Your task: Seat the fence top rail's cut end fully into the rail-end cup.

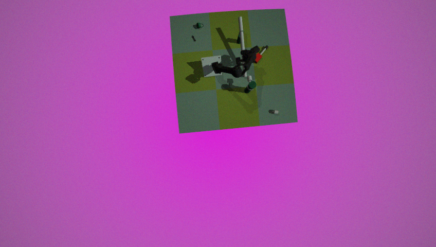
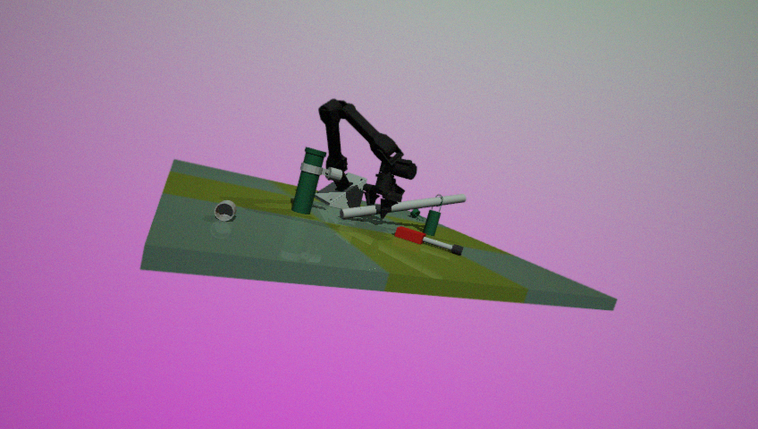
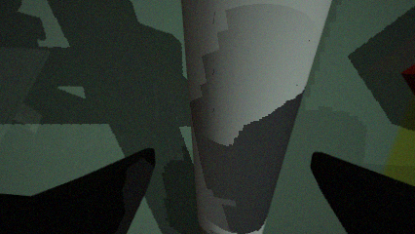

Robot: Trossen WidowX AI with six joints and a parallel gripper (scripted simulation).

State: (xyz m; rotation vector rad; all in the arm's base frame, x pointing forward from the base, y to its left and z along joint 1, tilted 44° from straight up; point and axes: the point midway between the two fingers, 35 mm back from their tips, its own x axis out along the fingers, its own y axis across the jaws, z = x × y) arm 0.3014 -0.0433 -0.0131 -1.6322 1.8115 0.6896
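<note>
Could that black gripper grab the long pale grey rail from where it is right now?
Probably yes. The black gripper is open and holds nothing, and the long pale grey rail runs straight between its two dark fingers in the wrist view, with nothing visibly in between. The exterior view shows it right down at the rail.

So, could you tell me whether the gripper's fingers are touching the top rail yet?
Apart. In the wrist view the rail runs up the middle with floor showing between it and each dark finger, so the gripper straddles it open.
</note>
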